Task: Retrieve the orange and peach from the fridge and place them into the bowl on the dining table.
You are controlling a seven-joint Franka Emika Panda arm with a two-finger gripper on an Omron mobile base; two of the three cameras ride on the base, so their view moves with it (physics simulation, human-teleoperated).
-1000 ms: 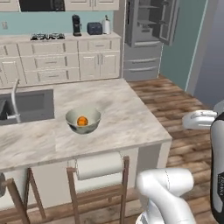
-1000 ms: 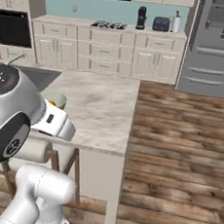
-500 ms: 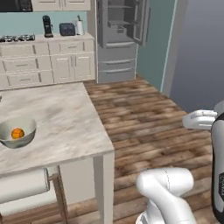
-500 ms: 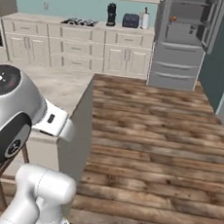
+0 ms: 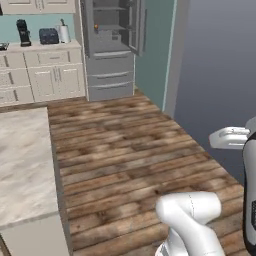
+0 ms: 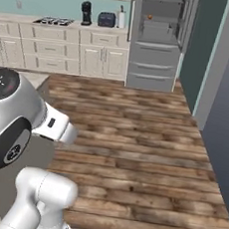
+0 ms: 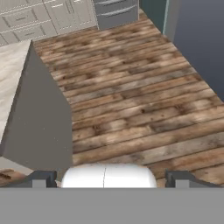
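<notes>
A broad stretch of bare wooden floor (image 5: 130,145) lies between the robot and the fridge (image 5: 107,50), with nothing standing on it. The kitchen island (image 5: 22,170) bounds this passage on the left with its marble corner and grey end wall. A dark wall (image 5: 215,75) closes the right side. The fridge's upper door (image 6: 186,19) stands swung open, leaving its shelves reachable from the front.

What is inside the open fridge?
The fridge stands open, showing pale shelves and one small orange-coloured thing on an upper shelf. It is too small to name. The door hides the right side.
</notes>
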